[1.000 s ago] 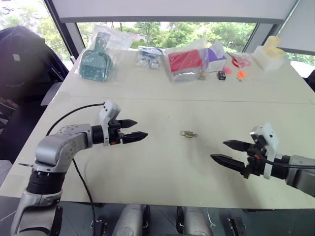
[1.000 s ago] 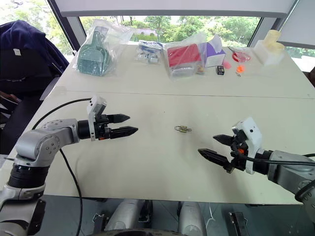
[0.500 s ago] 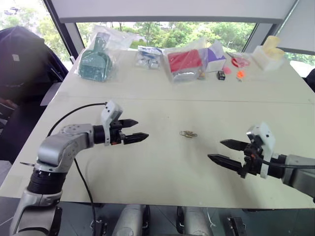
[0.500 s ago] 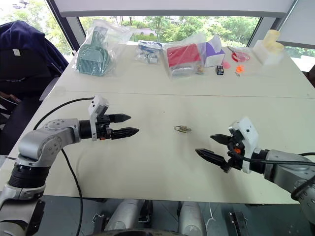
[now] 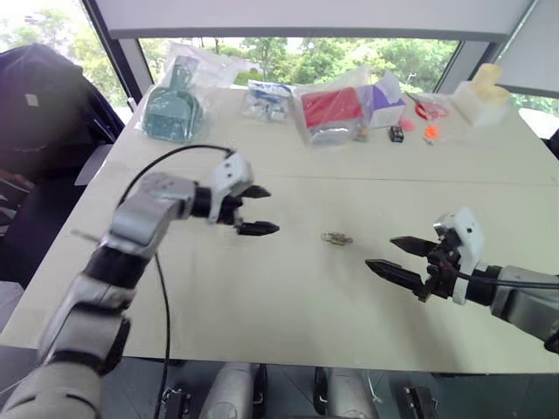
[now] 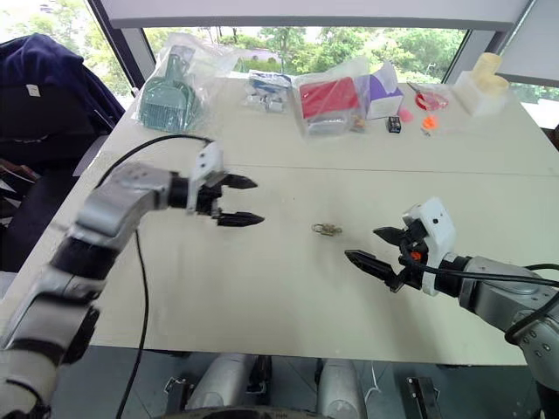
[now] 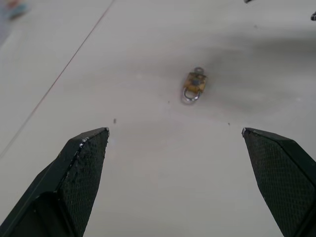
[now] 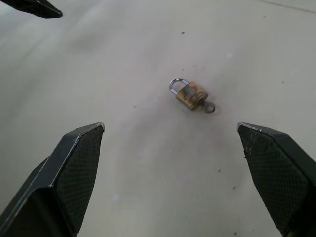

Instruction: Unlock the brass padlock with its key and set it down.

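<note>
The brass padlock lies flat on the pale table, midway between my two grippers. Its silvery shackle looks closed. The key's small ring head sticks out of the padlock's bottom end. My left gripper hovers to the left of the padlock, open and empty, pointing at it; the padlock lies ahead of its spread fingers. My right gripper hangs just to the padlock's right, also open and empty, with the padlock ahead of it.
Along the table's far edge lie a bagged teal dustpan, a bagged red box, a purple box, small black and orange trinkets and a pale foam block. A dark chair stands at the left. A black cable trails off my left arm.
My left arm has swung up and to the right, bringing its open gripper closer to the padlock. The right gripper has hardly moved. The padlock lies where it was.
</note>
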Tool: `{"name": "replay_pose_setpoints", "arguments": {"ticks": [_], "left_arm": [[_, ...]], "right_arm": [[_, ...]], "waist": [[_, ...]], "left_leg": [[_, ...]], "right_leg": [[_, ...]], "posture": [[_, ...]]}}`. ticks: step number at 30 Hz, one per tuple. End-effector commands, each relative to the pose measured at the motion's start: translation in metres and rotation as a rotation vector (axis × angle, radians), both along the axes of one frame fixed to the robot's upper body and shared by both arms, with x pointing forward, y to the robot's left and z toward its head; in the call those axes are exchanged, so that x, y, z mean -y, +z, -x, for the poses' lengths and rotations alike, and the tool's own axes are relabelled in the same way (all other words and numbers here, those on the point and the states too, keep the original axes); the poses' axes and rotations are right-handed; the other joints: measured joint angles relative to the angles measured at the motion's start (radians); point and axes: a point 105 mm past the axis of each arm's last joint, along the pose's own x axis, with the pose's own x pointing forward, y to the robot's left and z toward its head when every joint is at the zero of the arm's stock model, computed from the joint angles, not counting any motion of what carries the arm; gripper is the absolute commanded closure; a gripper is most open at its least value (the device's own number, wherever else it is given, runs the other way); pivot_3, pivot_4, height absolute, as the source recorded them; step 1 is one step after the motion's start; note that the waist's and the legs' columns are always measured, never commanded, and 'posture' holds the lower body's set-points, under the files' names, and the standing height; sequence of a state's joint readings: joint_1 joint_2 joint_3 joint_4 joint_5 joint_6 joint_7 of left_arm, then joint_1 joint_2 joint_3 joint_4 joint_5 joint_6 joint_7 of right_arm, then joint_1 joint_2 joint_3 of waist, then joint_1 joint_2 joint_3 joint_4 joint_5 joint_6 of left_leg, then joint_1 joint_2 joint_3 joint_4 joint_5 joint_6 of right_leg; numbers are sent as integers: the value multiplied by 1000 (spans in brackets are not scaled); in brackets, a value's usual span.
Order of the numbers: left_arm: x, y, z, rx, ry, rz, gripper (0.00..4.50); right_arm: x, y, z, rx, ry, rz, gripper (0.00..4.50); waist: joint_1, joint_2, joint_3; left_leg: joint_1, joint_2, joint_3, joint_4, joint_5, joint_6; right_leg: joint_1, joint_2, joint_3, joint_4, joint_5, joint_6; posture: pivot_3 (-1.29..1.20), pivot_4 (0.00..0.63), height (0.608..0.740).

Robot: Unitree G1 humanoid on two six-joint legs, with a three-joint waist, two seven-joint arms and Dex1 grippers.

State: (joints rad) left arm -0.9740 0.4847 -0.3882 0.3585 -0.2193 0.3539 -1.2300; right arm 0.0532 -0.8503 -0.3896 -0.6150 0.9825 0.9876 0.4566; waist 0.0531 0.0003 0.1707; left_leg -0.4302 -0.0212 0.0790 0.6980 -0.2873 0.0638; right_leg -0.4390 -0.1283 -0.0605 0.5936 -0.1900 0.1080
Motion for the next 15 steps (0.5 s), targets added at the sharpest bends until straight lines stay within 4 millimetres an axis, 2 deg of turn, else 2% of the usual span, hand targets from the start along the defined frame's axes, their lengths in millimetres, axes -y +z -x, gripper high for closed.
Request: {"name": "replay_pose_setpoints", "arguments": {"ticks": [1,5,7,11,15], "left_arm": [[32,-2,-10,56,-139,-126,0],[81,-14,-14,1,-180,-225,0],[97,-24,-13,5,-171,-275,0],[113,-40,-10,40,-170,-351,0],[113,-57,-9,77,-169,-444,0]], "right_arm": [[2,6,0,52,-46,19,40],[4,2,2,66,-110,5,40],[3,0,5,71,-134,-5,40],[-1,-3,10,83,-173,-24,40],[-2,-5,15,94,-214,-36,40]], "waist": [[0,0,0],[0,-2,1],[-2,-3,2],[-15,-3,2],[-12,-3,2]], "left_leg": [[-1,0,0,0,0,1],[-5,-1,1,2,-2,5],[-7,-2,1,2,-3,6],[-9,-1,0,2,-3,7],[-9,0,-1,3,-3,7]], "right_leg": [[0,0,0,0,0,0],[-3,0,0,-2,0,1],[-4,0,0,-2,1,3],[-6,0,-1,-2,5,9],[-6,1,-1,-1,5,10]], "posture": [[0,150,735],[0,150,735],[0,150,735],[0,150,735],[0,150,735]]}}
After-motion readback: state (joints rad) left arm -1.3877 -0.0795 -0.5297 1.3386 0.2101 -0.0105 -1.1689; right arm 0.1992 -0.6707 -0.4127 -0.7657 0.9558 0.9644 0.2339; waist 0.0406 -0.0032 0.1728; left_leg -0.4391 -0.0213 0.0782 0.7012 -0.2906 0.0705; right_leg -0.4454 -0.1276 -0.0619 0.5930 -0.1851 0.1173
